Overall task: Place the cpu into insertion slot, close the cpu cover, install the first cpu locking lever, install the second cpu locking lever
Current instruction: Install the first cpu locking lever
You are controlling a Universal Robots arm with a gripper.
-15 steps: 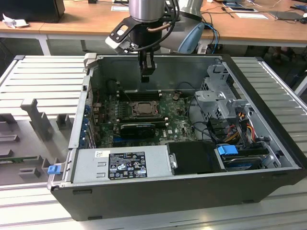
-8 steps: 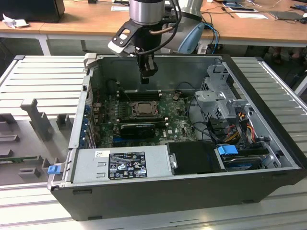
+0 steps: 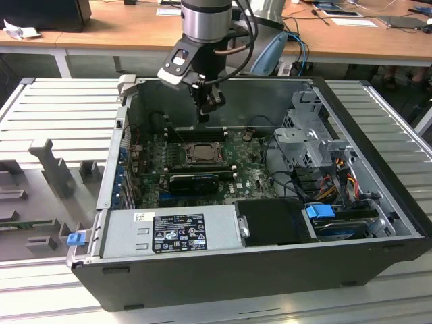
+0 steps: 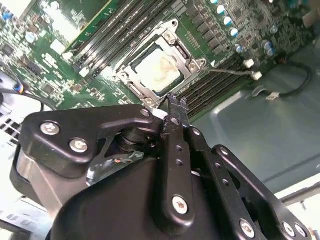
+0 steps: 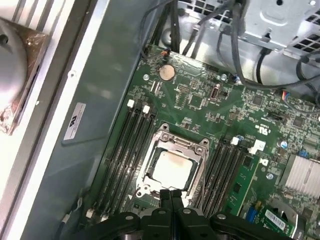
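The pale silvery cpu (image 5: 172, 167) lies flat in the insertion slot (image 3: 189, 154) on the green motherboard, and shows in the second wrist view too (image 4: 161, 70). The cpu cover (image 5: 175, 144) is down around it, its metal frame (image 4: 186, 50) bordering the chip. A thin metal lever rod (image 4: 227, 72) runs out from one socket corner across the memory slots. My gripper (image 3: 204, 115) hangs above the socket's far edge. Its black fingers are shut together with nothing between them in both wrist views (image 4: 175, 102) (image 5: 170, 194).
Black memory slots (image 5: 125, 145) flank the socket on both sides. A silver drive cage (image 3: 314, 135) with cables stands at the exterior view's right, a power supply (image 3: 175, 233) at the front. The case walls (image 5: 100, 90) enclose the board.
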